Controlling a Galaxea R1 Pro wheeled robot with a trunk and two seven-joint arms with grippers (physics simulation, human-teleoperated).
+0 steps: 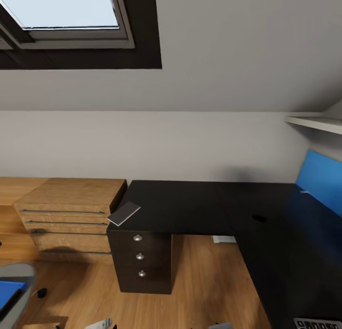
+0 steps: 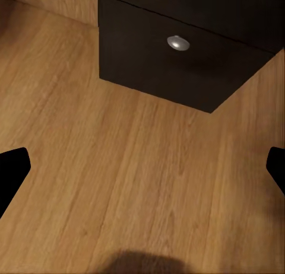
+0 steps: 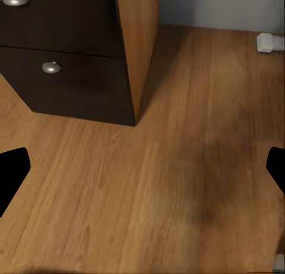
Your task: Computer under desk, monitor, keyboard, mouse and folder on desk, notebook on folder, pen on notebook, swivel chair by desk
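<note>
At the desk's [image 1: 199, 205] near-left corner the grey notebook [image 1: 123, 213] overhangs the edge above the drawers, so a careless nudge might tip it off, while both grippers, left [image 2: 142, 170] and right [image 3: 142, 170], hang wide open and empty over wood floor.

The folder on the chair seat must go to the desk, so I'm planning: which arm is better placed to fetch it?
Probably left: the folder lies on the swivel chair at the head view's lower-left, the robot's left side.
</note>
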